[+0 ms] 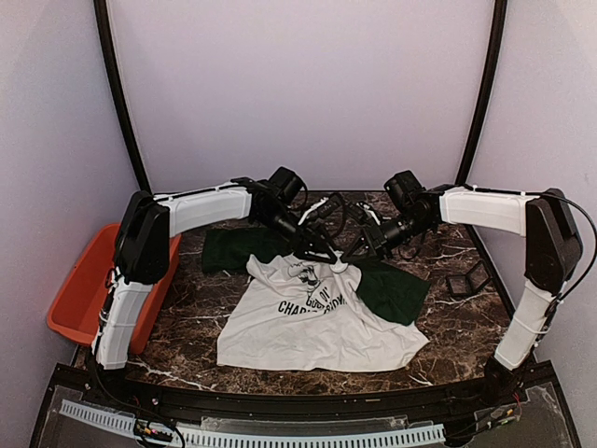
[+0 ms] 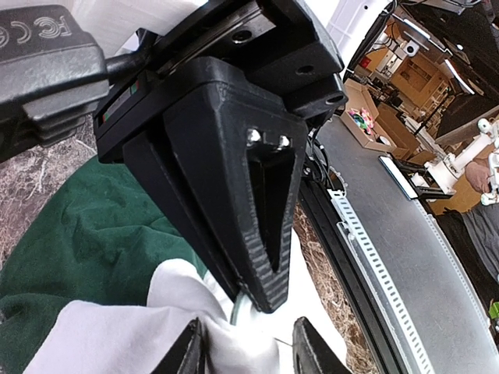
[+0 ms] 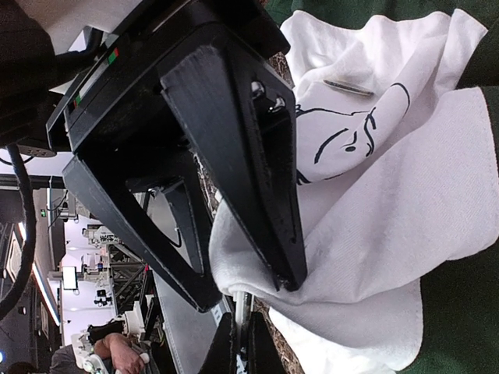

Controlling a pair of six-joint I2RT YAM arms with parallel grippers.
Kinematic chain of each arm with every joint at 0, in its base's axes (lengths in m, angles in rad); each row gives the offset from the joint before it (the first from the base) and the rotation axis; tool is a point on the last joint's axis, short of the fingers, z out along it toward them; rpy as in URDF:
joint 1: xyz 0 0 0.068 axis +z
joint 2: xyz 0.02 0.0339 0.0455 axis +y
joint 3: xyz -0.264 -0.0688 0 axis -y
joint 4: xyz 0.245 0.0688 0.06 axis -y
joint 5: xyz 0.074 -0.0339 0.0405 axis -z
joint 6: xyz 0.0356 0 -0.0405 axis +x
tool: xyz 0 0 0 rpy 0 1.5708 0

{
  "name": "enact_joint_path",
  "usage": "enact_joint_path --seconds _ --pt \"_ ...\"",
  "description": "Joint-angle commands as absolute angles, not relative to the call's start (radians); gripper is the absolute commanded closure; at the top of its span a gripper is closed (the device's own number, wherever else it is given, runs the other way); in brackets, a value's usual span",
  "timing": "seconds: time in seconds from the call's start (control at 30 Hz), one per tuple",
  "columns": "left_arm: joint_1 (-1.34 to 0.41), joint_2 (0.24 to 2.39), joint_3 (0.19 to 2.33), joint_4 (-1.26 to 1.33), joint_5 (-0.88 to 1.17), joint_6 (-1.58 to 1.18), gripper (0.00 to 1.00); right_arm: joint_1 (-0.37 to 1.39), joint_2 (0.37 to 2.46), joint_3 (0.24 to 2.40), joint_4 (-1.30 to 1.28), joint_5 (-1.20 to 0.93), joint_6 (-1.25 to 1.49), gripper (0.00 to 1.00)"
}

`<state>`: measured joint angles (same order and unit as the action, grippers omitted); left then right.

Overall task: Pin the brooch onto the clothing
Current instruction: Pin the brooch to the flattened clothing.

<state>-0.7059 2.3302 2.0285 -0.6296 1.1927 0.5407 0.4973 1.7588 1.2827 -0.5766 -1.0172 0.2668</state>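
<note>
The clothing (image 1: 317, 327), a white T-shirt with dark green sleeves and a black cartoon print, lies spread on the marble table. Both grippers meet over its upper part near the collar. My left gripper (image 1: 322, 252) is partly open around a raised fold of white fabric (image 2: 234, 343), which also bulges between its fingers in the right wrist view (image 3: 226, 257). My right gripper (image 3: 243, 343) is shut on the brooch (image 3: 243, 308), a thin pale piece pressed against that fold. In the left wrist view the right gripper (image 2: 265, 300) points down at the fold, with a curved rim of the brooch (image 2: 236, 312) beside it.
An orange bin (image 1: 79, 289) hangs off the table's left edge. A small black stand (image 1: 466, 280) sits at the right. A short metal bar (image 3: 347, 86) lies on the shirt's print. Dark marble table (image 1: 187, 317) surrounds the shirt.
</note>
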Motion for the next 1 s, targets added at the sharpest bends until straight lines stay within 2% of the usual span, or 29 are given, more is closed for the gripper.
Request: enact_joint_path --seconds 0.0,0.63,0.87,0.97 --pt "-0.685 2.326 2.053 -0.679 1.206 0.568 0.62 0.500 1.734 1.301 -0.561 -1.045 0.256 1.00" --pt "-0.717 2.337 2.036 -0.664 1.196 0.566 0.73 0.499 1.740 1.309 -0.559 -1.053 0.261 1.00" --pt "-0.727 2.338 2.040 -0.669 1.189 0.568 0.80 0.499 1.744 1.310 -0.560 -1.047 0.264 1.00" --pt "-0.730 2.338 2.039 -0.673 1.171 0.572 0.87 0.499 1.744 1.307 -0.561 -1.040 0.264 1.00"
